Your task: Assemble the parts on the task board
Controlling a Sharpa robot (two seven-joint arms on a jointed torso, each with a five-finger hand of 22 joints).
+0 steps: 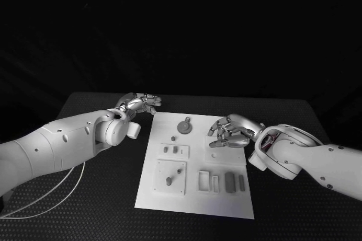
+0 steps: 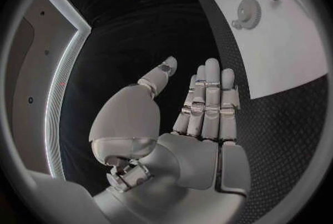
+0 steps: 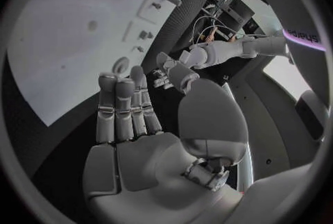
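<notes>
Worktop (image 1: 90, 147): black, textured surface carrying everything listed below.

Task board (image 1: 198, 199): white rectangular plate at the middle of the worktop, long side running away from the robot, with recesses and raised fixtures across its surface.

Left hand (image 1: 139, 103): hovering over the worktop just beside the board's far left corner. Fingers (image 2: 208, 96) straight and side by side, thumb set apart, nothing held.

Right hand (image 1: 230, 131): above the board's right edge, near its far half. Fingers (image 3: 121, 101) extended together, thumb apart, nothing held.

Parts, all grey and all on the board:
- round gear-like disc (image 1: 184, 126) near the far end, between the two hands;
- upright peg (image 1: 179, 172) in a square plate at the near left;
- dark oblong block (image 1: 229, 179) among slotted holders at the near right;
- two small pieces (image 1: 174, 149) on a small plate left of centre.
</notes>
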